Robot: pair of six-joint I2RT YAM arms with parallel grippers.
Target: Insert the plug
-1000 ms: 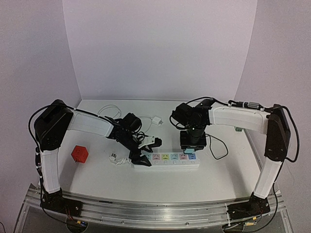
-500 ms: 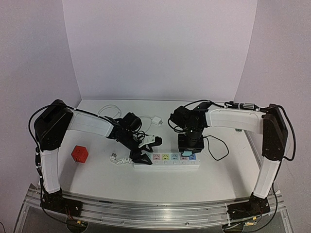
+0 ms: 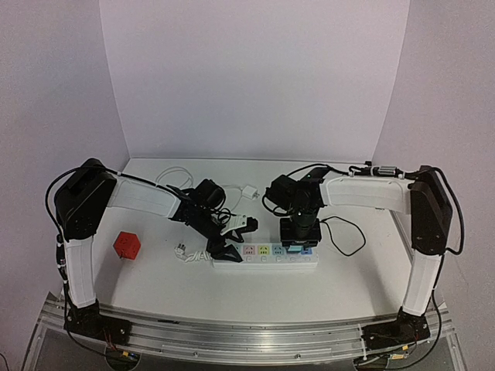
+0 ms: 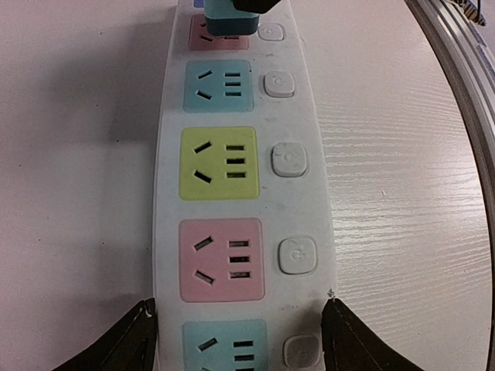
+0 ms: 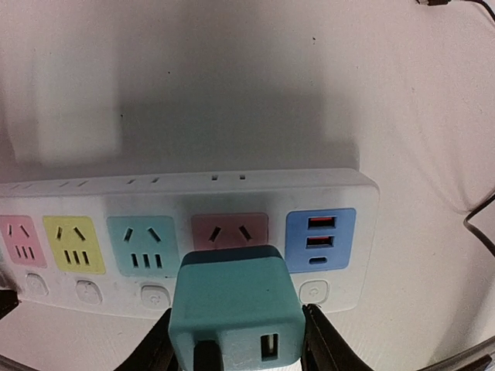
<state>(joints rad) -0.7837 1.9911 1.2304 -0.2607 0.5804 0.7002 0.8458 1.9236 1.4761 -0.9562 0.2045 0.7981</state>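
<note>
A white power strip (image 3: 267,258) with coloured sockets lies across the table's middle. My left gripper (image 3: 228,246) straddles its left end. In the left wrist view its black fingertips (image 4: 141,328) sit beside both long edges of the strip (image 4: 313,209), but the left gripper (image 4: 240,313) is not shut on it. My right gripper (image 3: 299,234) is shut on a teal plug (image 5: 232,305) with a USB port. It holds the plug just over the pink socket (image 5: 230,229), beside the blue USB panel (image 5: 320,238). The plug's prongs are hidden. The plug (image 4: 228,17) also shows at the top of the left wrist view.
A red cube (image 3: 127,245) sits at the left. A white plug (image 3: 182,251) and cord lie by the strip's left end. A white charger (image 3: 250,192) sits behind, and a black cable loop (image 3: 345,236) lies to the right. The metal rail (image 4: 464,116) runs along the table's near edge.
My right gripper has lowered the plug towards the pink socket. My left jaws have narrowed slightly.
</note>
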